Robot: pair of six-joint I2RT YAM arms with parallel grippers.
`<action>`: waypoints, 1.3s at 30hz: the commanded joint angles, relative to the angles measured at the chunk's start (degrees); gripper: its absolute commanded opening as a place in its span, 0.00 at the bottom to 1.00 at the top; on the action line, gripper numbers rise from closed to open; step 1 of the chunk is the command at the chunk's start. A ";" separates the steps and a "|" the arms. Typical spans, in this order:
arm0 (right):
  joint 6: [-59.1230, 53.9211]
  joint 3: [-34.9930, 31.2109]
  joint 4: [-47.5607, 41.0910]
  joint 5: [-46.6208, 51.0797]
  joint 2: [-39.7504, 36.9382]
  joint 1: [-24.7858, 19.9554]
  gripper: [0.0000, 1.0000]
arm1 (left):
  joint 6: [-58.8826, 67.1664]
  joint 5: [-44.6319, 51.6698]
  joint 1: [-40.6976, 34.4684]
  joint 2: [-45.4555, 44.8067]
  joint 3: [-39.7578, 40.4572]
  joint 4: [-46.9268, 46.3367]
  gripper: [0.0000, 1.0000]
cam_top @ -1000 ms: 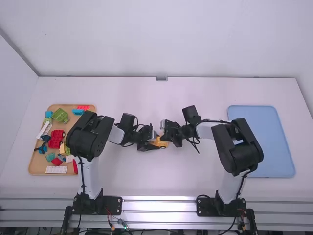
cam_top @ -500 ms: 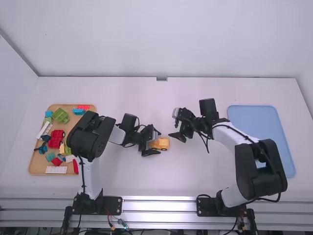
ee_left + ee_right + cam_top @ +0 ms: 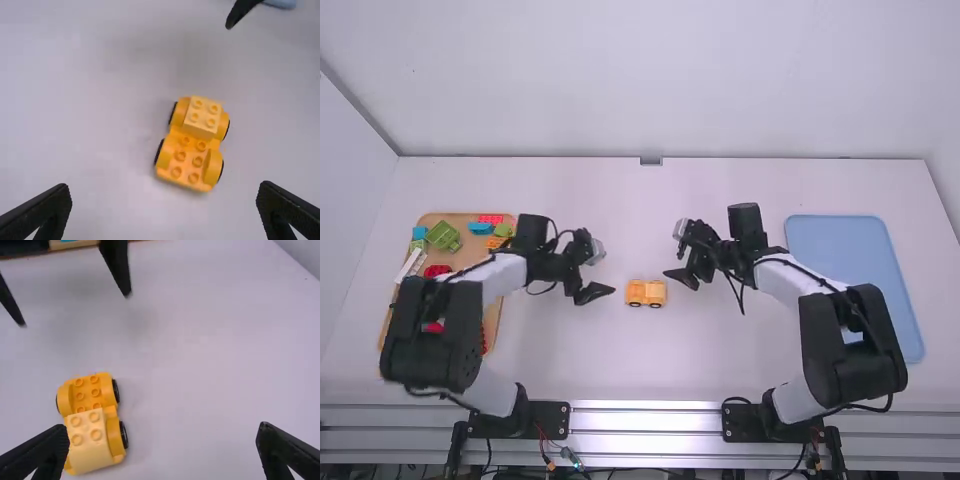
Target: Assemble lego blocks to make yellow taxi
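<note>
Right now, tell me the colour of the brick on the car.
The brick is light yellow; the right wrist view shows it best.

Wheeled base (image 3: 189, 154) orange-yellow, tyres (image 3: 124, 434) black, studded block (image 3: 203, 116) paler yellow. Surface (image 3: 640, 210) white. Right-edge tray (image 3: 835, 240) light blue, left-edge tray (image 3: 470, 248) tan.

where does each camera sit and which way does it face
High view: above and behind the arms, looking forward and down on the table; both arms show.
Left wrist view: on the left arm, facing the yellow car; left gripper shows.
Right wrist view: on the right arm, facing the car; right gripper shows.
Both wrist views share the car, from opposite ends.
</note>
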 commanded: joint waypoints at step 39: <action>10.12 2.38 6.64 8.68 -0.31 0.00 0.99 | -41.09 -49.07 48.59 6.67 16.04 -27.12 0.47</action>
